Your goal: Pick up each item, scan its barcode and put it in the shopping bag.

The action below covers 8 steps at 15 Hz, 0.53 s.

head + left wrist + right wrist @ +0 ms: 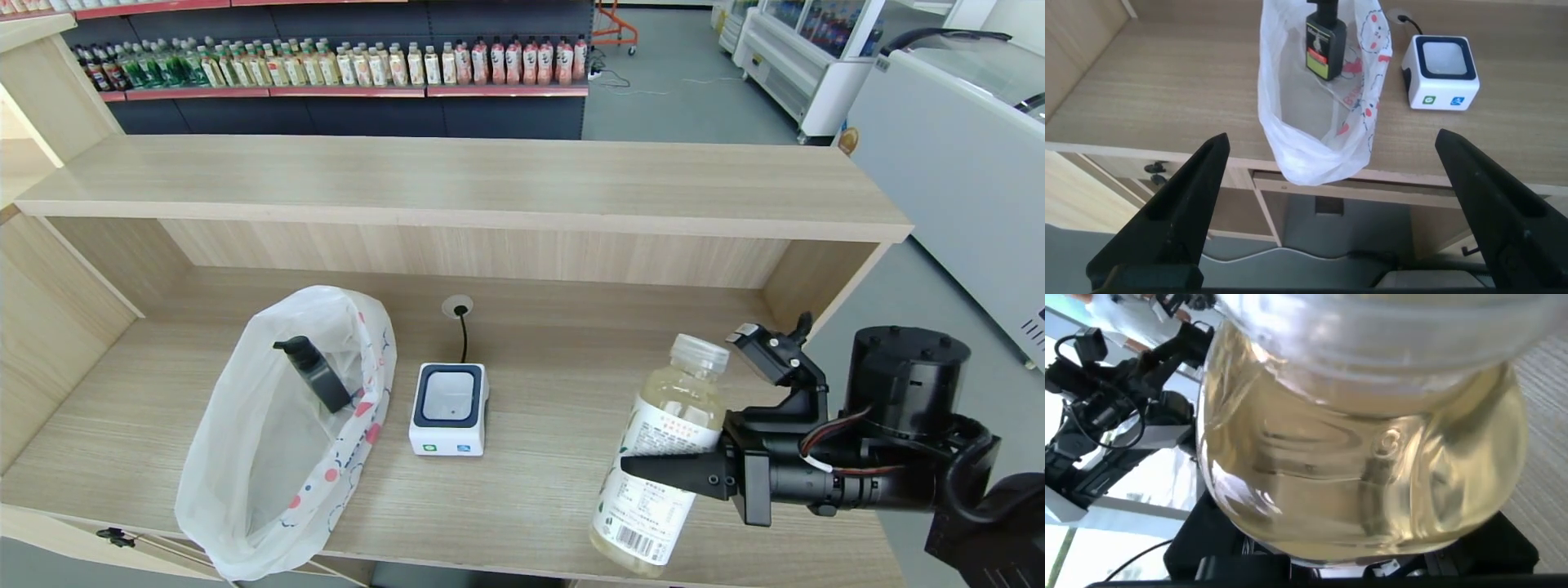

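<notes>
The right pincer (657,474) grips the clear plastic bottle of pale yellow drink (673,412) around its labelled middle, above the right end of the pale wooden surface (522,498). It seems full, heavy, slippery.

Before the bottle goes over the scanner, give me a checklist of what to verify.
1. Right gripper shut on the clear plastic bottle of pale yellow drink: ok.
2. Barcode label showing on its lower end: ok.
3. Bottle above the white, blue-framed scanner: not ok, off to its right.
4. Mouth of the white red-dotted plastic shopping bag open: ok.
5. Left gripper open, clear of the scanner: ok.
6. Scanner switched on: cannot tell.
</notes>
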Motion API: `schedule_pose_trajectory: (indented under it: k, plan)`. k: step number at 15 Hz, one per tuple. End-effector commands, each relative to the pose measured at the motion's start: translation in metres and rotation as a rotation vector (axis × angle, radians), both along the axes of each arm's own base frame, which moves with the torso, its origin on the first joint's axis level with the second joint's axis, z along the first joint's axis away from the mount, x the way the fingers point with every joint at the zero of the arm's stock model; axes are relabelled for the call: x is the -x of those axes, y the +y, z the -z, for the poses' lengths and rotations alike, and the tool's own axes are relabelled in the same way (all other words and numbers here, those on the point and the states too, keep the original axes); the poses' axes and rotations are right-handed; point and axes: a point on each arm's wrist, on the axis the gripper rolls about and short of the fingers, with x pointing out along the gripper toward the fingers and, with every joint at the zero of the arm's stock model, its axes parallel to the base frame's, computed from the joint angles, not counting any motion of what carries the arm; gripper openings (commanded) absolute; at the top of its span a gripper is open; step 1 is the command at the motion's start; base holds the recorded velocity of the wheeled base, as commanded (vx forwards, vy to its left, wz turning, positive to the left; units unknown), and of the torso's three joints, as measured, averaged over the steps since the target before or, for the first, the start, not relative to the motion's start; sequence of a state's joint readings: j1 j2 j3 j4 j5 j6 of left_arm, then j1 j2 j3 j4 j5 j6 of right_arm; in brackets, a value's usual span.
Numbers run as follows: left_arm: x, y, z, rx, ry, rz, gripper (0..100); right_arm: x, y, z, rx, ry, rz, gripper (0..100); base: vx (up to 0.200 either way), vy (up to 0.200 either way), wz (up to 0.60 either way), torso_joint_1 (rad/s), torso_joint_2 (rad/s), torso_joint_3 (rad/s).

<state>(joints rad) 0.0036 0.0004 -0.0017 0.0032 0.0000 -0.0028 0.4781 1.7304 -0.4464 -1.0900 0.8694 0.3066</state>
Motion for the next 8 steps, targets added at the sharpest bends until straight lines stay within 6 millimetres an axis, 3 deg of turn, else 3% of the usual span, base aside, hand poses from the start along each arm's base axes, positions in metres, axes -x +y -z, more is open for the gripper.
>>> schedule_pose_trajectory:
  k: [1, 8]
  plan:
    - [0.0000, 0.0000, 0.0000, 0.000, 0.000, -0.001, 100, -0.0008, 0.0069, 0.0042, 0.002, 0.014, -0.043, 0, 0.000, 0.000, 0.00, 0.000, 0.00, 0.000]
    - [0.0000, 0.0000, 0.0000, 0.000, 0.000, -0.001, 100, -0.0002, 0.0080, 0.0012, -0.031, 0.026, -0.102, 0, 0.000, 0.000, 0.00, 0.000, 0.00, 0.000]
